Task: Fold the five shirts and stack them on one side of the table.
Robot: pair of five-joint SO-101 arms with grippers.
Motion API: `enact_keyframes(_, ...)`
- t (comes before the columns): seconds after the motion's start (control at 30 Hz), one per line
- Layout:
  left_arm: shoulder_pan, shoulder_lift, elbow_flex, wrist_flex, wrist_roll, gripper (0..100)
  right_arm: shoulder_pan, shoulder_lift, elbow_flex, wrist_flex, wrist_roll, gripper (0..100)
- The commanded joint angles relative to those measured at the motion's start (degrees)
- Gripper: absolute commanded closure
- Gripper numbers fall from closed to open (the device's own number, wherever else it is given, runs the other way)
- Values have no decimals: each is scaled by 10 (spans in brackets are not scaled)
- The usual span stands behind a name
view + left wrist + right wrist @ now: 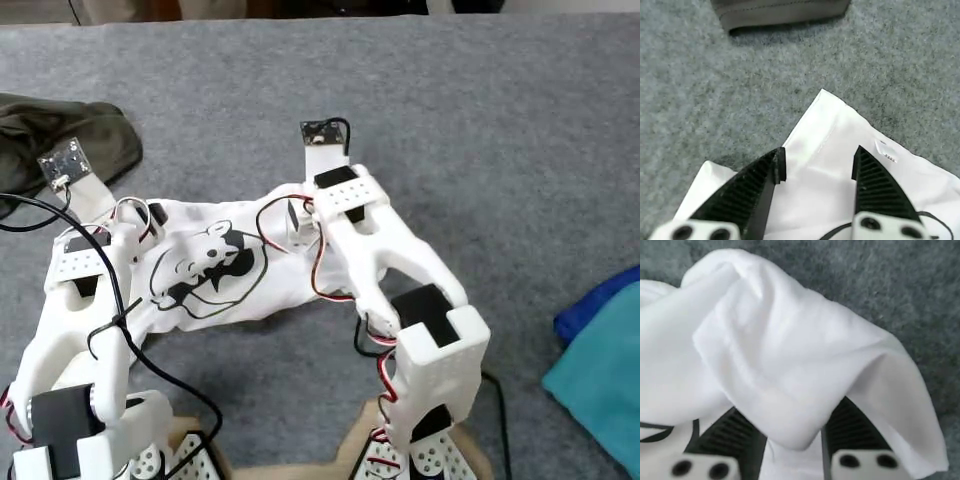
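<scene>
Right gripper [789,406] looks still part open around a bunched fold of the white shirt [790,340], though cloth hides the tips, so call that probable. Left gripper [820,150] hangs with jaws apart over the shirt's far left corner, holding nothing. The shirt lies rumpled, print up, near the middle of the grey table [480,110]. The danger: if the right pulls alone, that fat fold could slip out or drag everything askew. A dark green shirt [70,130] sits far left, easily snagged; blue and teal shirts [600,360] wait at the right.
</scene>
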Motion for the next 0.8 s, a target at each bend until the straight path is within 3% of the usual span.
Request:
enact_keyframes(0.0, 1, -1, -24, -7, -7, 778, 13, -1, -21, -6, -3, 872)
enact_keyframes(0.2, 1, -1, -24, -7, -7, 778, 13, -1, -21, -3, -2, 993)
enact_keyframes(0.43, 1, -1, -24, -7, -7, 778, 16, -5, -21, 21, -2, 986)
enact_keyframes(0.63, -4, -1, -28, -5, -7, 778, 66, -8, -29, 68, 14, 992)
enact_keyframes(0.77, -44, -1, -69, 20, -6, 777, 94, -27, -68, 98, 47, 992)
